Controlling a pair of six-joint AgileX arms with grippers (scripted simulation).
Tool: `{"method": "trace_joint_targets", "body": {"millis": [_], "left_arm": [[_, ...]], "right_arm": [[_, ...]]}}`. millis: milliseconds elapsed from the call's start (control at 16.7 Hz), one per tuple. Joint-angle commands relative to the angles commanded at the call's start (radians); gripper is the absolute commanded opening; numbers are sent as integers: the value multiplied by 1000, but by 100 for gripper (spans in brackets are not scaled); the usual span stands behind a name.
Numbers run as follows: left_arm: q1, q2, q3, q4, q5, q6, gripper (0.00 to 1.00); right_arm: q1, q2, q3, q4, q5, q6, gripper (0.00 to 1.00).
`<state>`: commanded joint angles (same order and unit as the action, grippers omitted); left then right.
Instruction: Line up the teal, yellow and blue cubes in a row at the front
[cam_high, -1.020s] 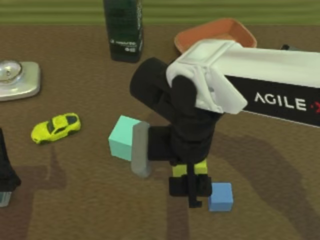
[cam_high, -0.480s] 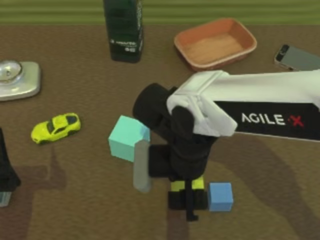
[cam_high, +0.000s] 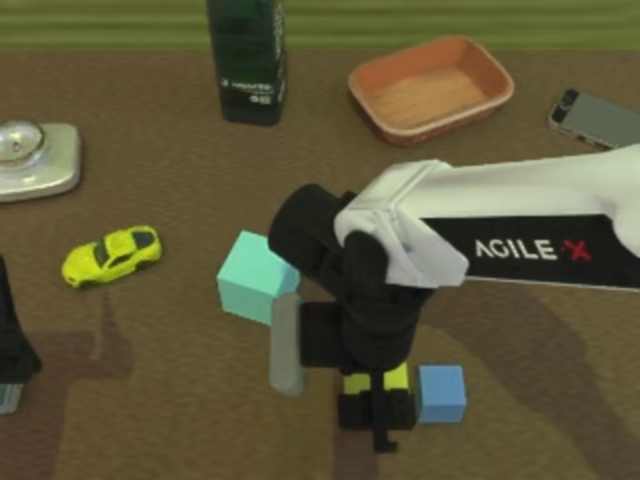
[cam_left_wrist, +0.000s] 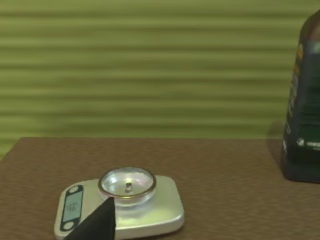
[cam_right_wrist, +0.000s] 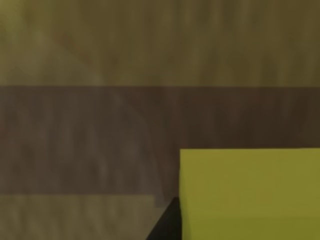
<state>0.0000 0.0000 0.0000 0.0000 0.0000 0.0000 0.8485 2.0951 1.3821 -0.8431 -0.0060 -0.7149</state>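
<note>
The right arm (cam_high: 520, 235) has swung toward the front of the table, away from the orange tray (cam_high: 432, 86), which it partly covered a second ago and which now lies fully in view along with the phone (cam_high: 596, 117). The right gripper (cam_high: 377, 405) has carried the yellow cube (cam_high: 376, 380) with it, nearer the front edge, beside the blue cube (cam_high: 442, 393).

Top view looks down at a slant; left wrist faces the scale (cam_left_wrist: 120, 205) both show.
</note>
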Motion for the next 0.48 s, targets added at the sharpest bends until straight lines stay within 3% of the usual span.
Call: {"method": "trace_joint_targets", "body": {"millis": [480], "left_arm": [[0,0,0,0,0,0,100]], "right_arm": [[0,0,0,0,0,0,75]]}}
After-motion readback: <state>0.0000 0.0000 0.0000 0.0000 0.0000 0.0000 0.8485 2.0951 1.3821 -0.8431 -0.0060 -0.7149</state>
